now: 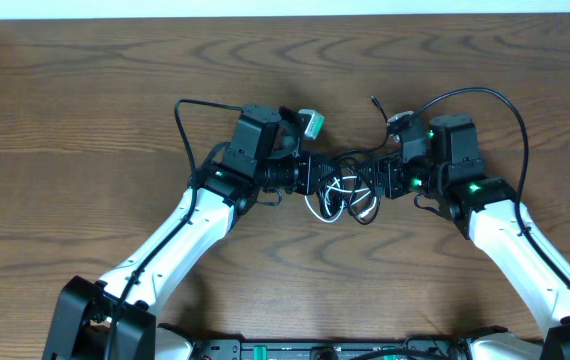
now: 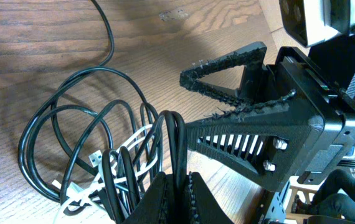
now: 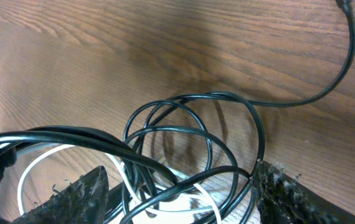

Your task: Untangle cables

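The cables (image 1: 343,195) hang tangled above the wooden table between my two grippers: several black loops and one thin white cable (image 1: 336,190). My left gripper (image 1: 317,178) is shut on a bunch of black cable loops (image 2: 172,134), seen in the left wrist view (image 2: 179,179). The white cable (image 2: 127,146) lies under the black loops (image 2: 71,124). My right gripper (image 1: 375,182) is open, its fingers (image 3: 179,169) wide apart on either side of the black loops (image 3: 190,124) and the white cable (image 3: 34,163). It also shows open in the left wrist view (image 2: 187,102).
One black cable end (image 1: 375,103) trails toward the table's far side; it also shows in the right wrist view (image 3: 352,43). Thick arm wires (image 1: 179,120) (image 1: 510,105) arch over the left arm and right arm. Both arms crowd the table's centre.
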